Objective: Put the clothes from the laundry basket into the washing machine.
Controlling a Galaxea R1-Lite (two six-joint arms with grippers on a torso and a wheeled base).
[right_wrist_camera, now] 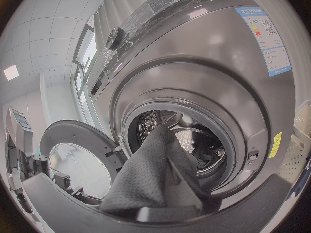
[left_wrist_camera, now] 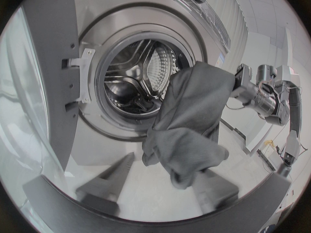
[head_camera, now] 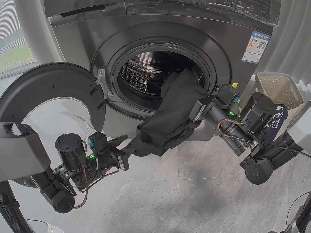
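Half the garment point(head_camera: 171, 114) hangs outside the washer point(head_camera: 81, 42); my right end effector point(head_camera: 191, 110) pinches it, left end effector point(head_camera: 124, 146) spread below. Next I should shove it in.

Two matte black arms with cylinder joints.
Left arm point(head_camera: 48, 185) and right arm point(head_camera: 259, 159): round motor cans point(head_camera: 69, 146) with screw-dotted caps, copper-coloured cable loops point(head_camera: 85, 191), green indicator lights point(head_camera: 91, 157), teal plugs point(head_camera: 91, 144), white wrist labels point(head_camera: 120, 162), grey boxy upper housings point(head_camera: 19, 152).
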